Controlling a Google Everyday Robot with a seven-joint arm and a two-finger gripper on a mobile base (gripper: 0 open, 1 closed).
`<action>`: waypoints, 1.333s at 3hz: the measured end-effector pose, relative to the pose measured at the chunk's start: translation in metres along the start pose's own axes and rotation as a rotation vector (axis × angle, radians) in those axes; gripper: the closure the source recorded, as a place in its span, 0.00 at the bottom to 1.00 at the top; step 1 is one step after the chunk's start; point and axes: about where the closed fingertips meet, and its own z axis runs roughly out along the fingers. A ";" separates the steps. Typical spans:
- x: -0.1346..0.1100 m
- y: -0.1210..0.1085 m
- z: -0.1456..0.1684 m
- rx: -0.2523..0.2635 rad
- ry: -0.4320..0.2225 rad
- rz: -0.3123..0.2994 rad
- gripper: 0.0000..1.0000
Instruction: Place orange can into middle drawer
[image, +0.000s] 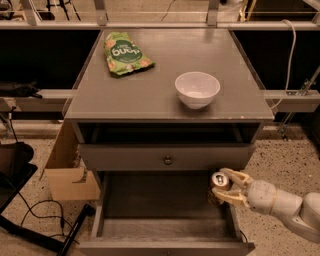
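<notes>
— Which step was in hand?
— Delivery: the orange can was held in the gripper, fingers clamped on it, over the open middle drawer's right side.
— And next?
— Lowering into the drawer, then release, was judged needed.

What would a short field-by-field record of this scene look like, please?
gripper: low right, at the open drawer's right side, shut on the can
orange can: held in the gripper, silver top facing up, not yet released
middle drawer: pulled open
drawer front with knob: directly above the open drawer
cabinet top: holds a white bowl and a green snack bag
</notes>
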 end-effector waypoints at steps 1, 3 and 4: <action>0.038 0.011 0.007 -0.021 -0.040 0.043 1.00; 0.109 0.017 0.006 -0.047 -0.029 0.071 1.00; 0.144 0.013 0.010 -0.054 0.003 0.095 1.00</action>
